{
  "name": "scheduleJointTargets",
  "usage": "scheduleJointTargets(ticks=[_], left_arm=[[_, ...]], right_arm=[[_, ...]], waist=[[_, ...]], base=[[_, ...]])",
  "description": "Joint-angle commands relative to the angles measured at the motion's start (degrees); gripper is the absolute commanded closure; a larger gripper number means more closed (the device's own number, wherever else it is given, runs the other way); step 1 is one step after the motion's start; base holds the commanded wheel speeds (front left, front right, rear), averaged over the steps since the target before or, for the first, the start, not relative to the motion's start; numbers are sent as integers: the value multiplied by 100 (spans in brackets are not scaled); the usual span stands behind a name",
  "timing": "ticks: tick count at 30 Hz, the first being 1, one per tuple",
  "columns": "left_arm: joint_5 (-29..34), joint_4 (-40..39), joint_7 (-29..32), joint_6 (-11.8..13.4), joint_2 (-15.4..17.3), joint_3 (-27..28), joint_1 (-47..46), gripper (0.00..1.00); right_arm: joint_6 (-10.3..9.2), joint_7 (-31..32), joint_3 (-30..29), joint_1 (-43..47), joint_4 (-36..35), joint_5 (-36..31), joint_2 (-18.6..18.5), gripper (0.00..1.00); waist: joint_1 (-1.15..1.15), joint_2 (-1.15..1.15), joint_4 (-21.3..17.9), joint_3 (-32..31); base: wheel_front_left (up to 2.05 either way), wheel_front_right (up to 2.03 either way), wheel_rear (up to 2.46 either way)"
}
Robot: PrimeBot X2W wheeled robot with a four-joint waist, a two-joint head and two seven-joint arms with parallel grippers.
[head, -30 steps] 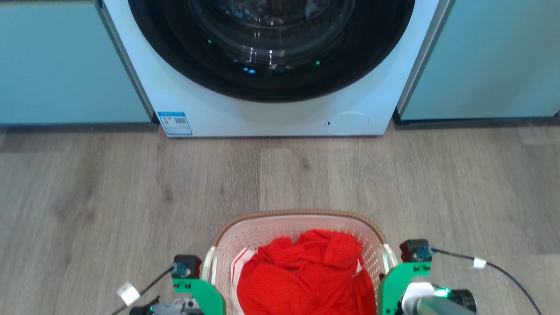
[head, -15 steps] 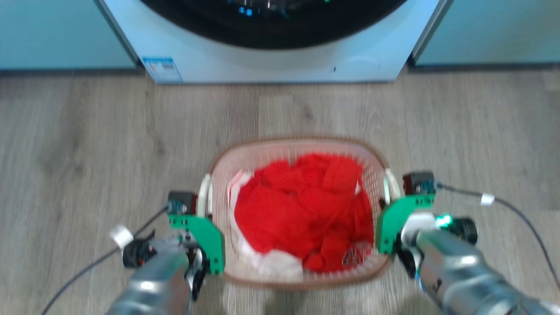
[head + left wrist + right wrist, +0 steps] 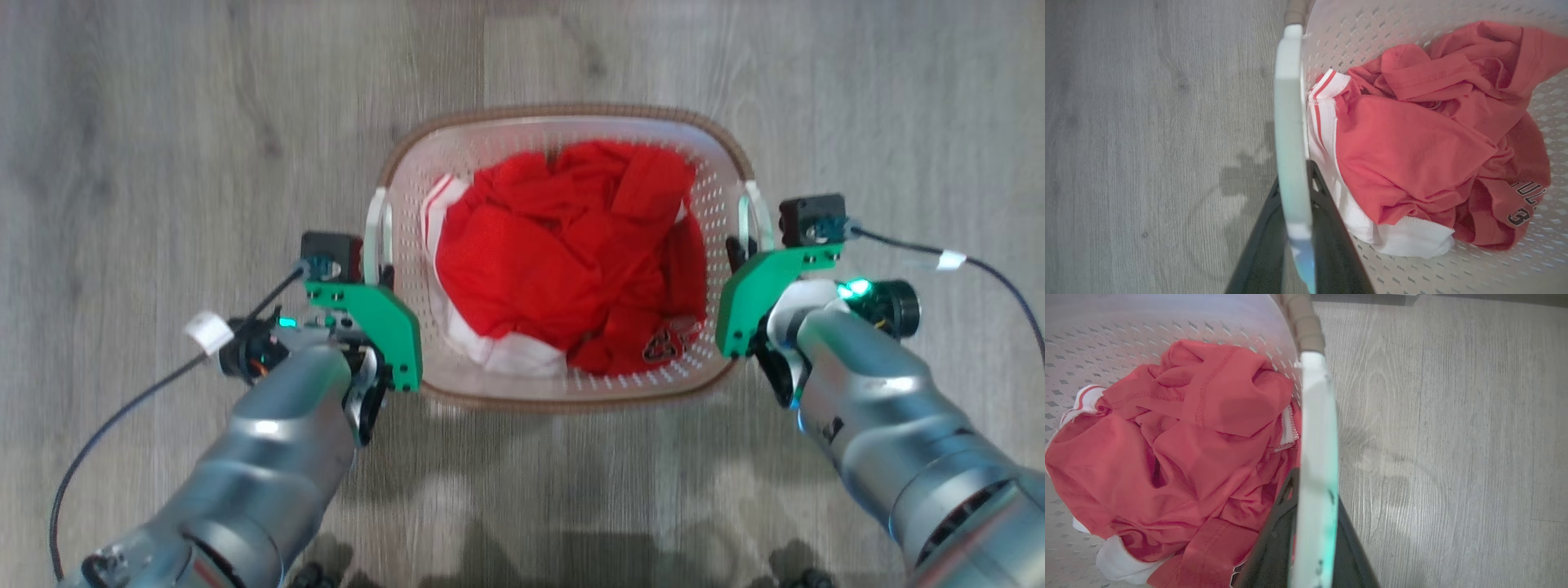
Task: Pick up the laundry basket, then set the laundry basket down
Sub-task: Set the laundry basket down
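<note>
White perforated plastic, edged in a brown woven-look rim, is forming the small rounded-rectangular laundry basket (image 3: 563,110). It is sitting in the middle of the head view, over the grey wood-plank floor (image 3: 163,122) and between the two silver forearms. Whether its base is touching the planks I cannot tell; a soft shadow is lying on the floor just below its near edge.

A crumpled red garment (image 3: 563,245) with dark lettering is filling most of the inside. White fabric (image 3: 498,355), striped red at one edge, is lying under it against the left wall.

The left tool (image 3: 1293,175) is pinching the basket's flat white left handle (image 3: 1289,102). One dark finger is pressing on the outer face and the other on the inner face, the jaws standing narrow around the thin plastic. The right tool (image 3: 1314,477) is gripping the white right handle (image 3: 1318,416) in the same manner, its dark fingers pressing against either side.

Bright green plates (image 3: 380,322) on both wrists are standing just beside the basket's side walls.
</note>
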Motion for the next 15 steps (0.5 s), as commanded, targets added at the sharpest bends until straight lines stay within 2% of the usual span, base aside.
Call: scheduleJointTargets(ticks=[1,15], left_arm=[[55,-35,-117,61,168,117,-229,100],[500,-315,-123,237,168,331,-800,100]], right_arm=[[24,-96,-6,23,-32,-121,-28,100],[24,-119,-939,-472,-31,-1105,-101,100]], waist=[[-2,0,52,307],[-2,0,140,1305]], base=[[0,0,0],[0,0,0]])
